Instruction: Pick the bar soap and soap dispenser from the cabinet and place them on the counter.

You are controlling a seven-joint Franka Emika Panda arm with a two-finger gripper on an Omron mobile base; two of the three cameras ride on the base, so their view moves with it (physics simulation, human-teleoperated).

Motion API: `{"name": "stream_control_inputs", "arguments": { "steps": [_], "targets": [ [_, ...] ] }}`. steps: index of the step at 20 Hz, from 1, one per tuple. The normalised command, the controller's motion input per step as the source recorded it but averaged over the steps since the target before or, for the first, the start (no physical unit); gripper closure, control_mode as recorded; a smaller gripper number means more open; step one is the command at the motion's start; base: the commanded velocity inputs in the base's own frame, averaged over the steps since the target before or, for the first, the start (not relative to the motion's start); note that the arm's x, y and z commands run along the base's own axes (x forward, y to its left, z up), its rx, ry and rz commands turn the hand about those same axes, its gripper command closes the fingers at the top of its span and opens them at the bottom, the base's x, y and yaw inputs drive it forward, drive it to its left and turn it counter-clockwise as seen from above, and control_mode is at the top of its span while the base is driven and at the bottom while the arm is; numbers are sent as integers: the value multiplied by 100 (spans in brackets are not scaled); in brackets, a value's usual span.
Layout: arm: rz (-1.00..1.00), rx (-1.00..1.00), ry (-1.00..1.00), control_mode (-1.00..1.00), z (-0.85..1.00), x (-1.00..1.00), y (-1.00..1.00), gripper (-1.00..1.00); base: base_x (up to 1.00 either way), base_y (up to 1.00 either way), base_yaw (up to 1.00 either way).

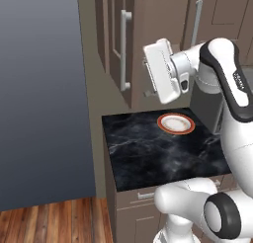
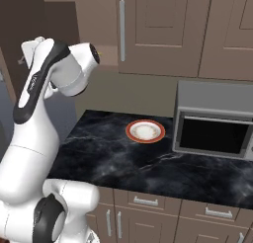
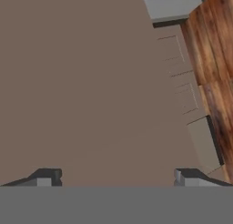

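Presently, 0 soaps are seen: bar soap and soap dispenser are presumed hidden inside the cabinet (image 1: 118, 44). 1 gripper (image 3: 117, 176), fingers spread wide and empty, is held close to a brown panel. 1 counter (image 2: 148, 163), 1 plate (image 2: 145, 131), 1 microwave (image 2: 215, 121) are listed. The bar is judged light, slippery, best pinched across its narrow sides; the dispenser rigid, best taken at mid-body.

A brown cabinet (image 1: 138, 44) panel blocks the hand (image 3: 117, 176) — counter (image 1: 148, 153) below lies open.
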Motion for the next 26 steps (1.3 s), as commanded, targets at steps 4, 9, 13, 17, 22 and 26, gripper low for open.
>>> {"name": "stream_control_inputs", "arguments": {
  "steps": [4,9,13,17,22,26],
  "targets": [
    [0,0,0,-100,-4,0,39,-100,0,0,0],
    [1,-1,-2,-100,-1,2,8,-100,0,0,0],
    [4,-9,-11,-100,0,1,-23,-100,0,0,0],
    [1,-16,-13,-100,-3,0,-33,-100,0,0,0],
    [1,-20,-13,-100,0,0,-45,-100,0,0,0],
    [2,-22,-16,-100,0,0,-52,-100,0,0,0]
  ]
}}
